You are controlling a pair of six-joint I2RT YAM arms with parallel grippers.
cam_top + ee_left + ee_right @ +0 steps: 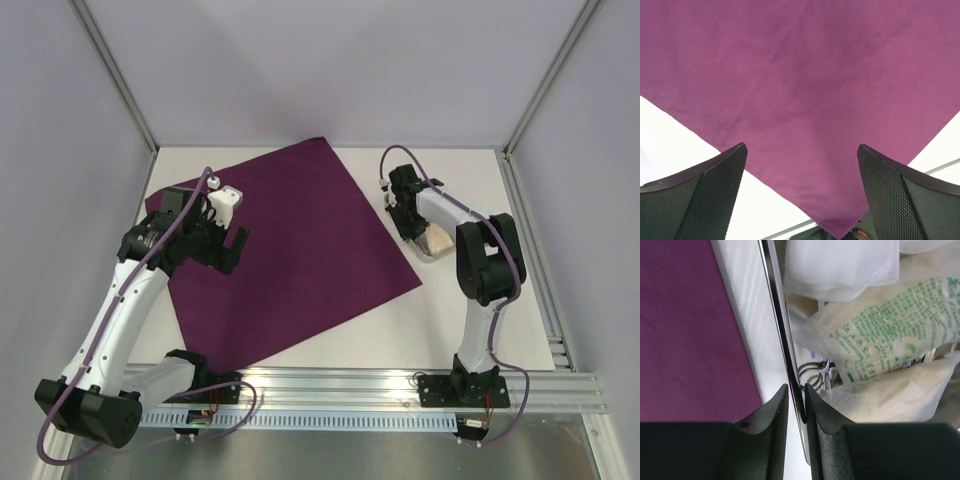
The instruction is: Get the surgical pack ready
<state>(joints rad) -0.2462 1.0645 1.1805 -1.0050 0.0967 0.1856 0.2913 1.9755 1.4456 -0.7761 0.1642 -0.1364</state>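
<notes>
The deep-purple cloth (300, 250) lies spread flat like a diamond on the white table. My left gripper (228, 228) hovers over its left part, open, with only cloth (805, 85) between its fingers (801, 150). At the right, the steel tray (435, 245) sits just off the cloth's right corner. My right gripper (796, 389) is slightly open around the tray's thin left rim (777, 315), one finger outside and one inside. In the tray lie white gauze (840, 265), a clear packet with green print (890, 325), another packet (890, 395) and the finger rings of a steel instrument (812, 374).
The cloth's near corner hangs at the table's front edge by the metal rail (400, 385). White frame posts and walls (120, 90) enclose the table on three sides. A strip of bare white table (747, 340) separates the cloth (685, 330) from the tray.
</notes>
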